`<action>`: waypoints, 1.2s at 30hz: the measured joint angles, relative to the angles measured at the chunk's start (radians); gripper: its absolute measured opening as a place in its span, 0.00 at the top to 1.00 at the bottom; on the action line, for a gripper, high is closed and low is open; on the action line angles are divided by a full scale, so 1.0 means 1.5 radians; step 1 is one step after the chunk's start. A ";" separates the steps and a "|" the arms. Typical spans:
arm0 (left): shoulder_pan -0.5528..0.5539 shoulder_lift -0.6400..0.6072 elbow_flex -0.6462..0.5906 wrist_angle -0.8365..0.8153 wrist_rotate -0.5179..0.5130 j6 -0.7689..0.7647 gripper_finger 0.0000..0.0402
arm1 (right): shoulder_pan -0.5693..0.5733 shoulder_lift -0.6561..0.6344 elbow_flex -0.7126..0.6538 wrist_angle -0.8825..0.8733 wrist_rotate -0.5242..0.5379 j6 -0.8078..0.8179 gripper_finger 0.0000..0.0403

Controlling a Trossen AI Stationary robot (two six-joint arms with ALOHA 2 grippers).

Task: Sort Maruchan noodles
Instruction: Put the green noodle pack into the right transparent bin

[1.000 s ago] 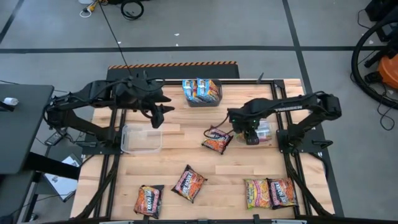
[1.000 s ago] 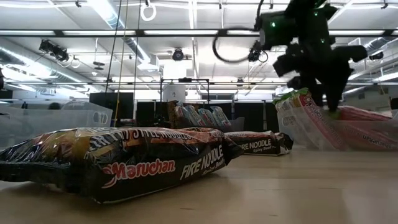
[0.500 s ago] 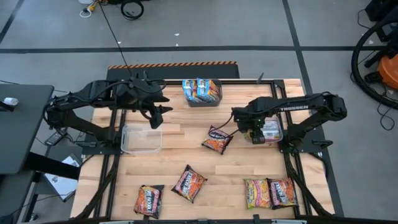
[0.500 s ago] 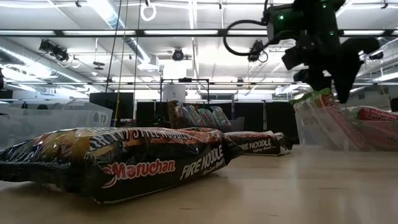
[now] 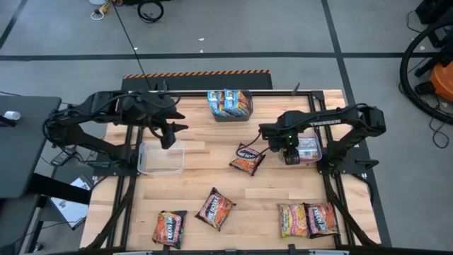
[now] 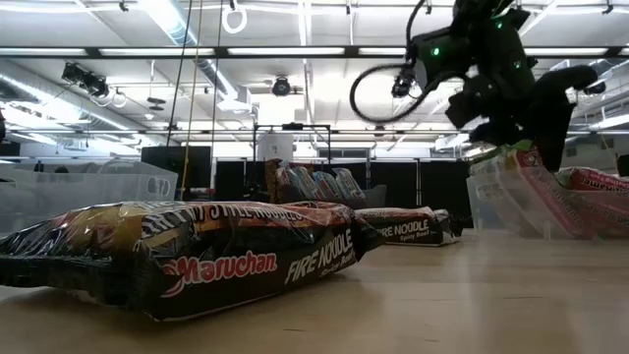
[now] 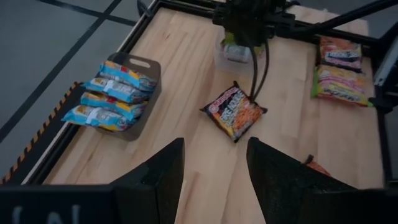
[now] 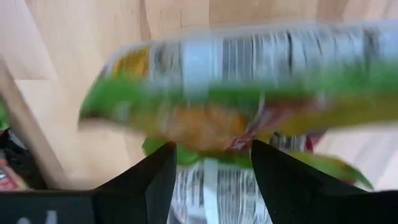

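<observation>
Right pincer (image 5: 291,157) open over tub (image 5: 308,149), green packet (image 8: 249,106) resting below: drop-off step; next calls for reaching maroon packet (image 5: 247,159) beside.

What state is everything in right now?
Left tool: open, empty.
Right tool: open, over right tub.
Left tub: empty.
Right tub: holds green packets.
Grey bin: holds blue packets.
Loose packets: five, flat on table.
</observation>
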 joint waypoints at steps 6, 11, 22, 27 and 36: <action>-0.006 -0.006 0.000 0.013 0.001 0.005 0.56 | 0.001 -0.037 0.007 -0.008 0.000 -0.005 0.48; -0.006 -0.005 0.000 0.074 0.001 0.016 0.56 | -0.008 -0.030 -0.014 0.058 0.005 -0.024 0.48; 0.020 0.005 0.025 0.104 0.029 0.053 0.56 | -0.011 -0.057 -0.040 0.012 0.014 0.028 0.48; 0.051 0.008 0.025 0.099 0.036 0.081 0.56 | -0.013 -0.057 -0.048 0.018 0.013 0.035 0.48; 0.064 0.014 0.024 0.070 0.037 0.083 0.56 | -0.021 -0.053 -0.100 0.097 0.006 0.012 0.48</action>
